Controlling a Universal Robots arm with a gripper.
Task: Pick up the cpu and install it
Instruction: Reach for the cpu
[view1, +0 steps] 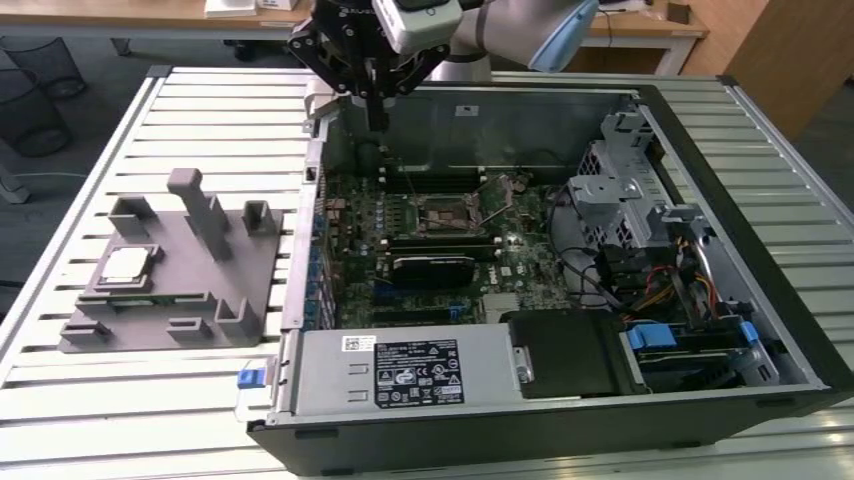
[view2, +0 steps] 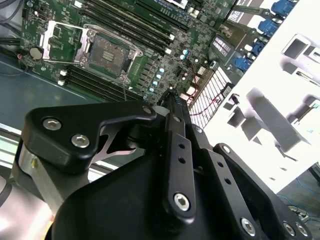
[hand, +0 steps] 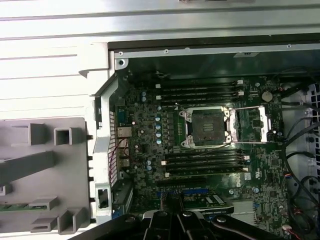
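The cpu (view1: 127, 263), a pale silvery square, lies flat in a recess of the grey fixture block (view1: 200, 300) at the middle left of the exterior view, outside the opened computer case (view1: 767, 230) and not yet picked up. The gripper (view1: 378, 122) hangs at the top centre of that frame, above the case's far wall, its fingers drawn together on nothing that can be seen. From the gripper the chip lies down the frame and toward the exterior view's left, well apart, beyond the case's side wall and the fixture's upright posts (view1: 200, 205). Being square, the chip offers no long axis; its edges run roughly in line with the fixture's, a little skewed to the slats of the table (view1: 80, 130). The empty socket (view1: 447, 212) on the motherboard (view1: 354, 215) sits near the frame's centre, much nearer the gripper than the chip is, and in the first wrist view its retaining frame (hand: 250, 125) stands swung open beside it. By this showing the pick has not begun, and the gap that counts is the one between the closed gripper and the fixture
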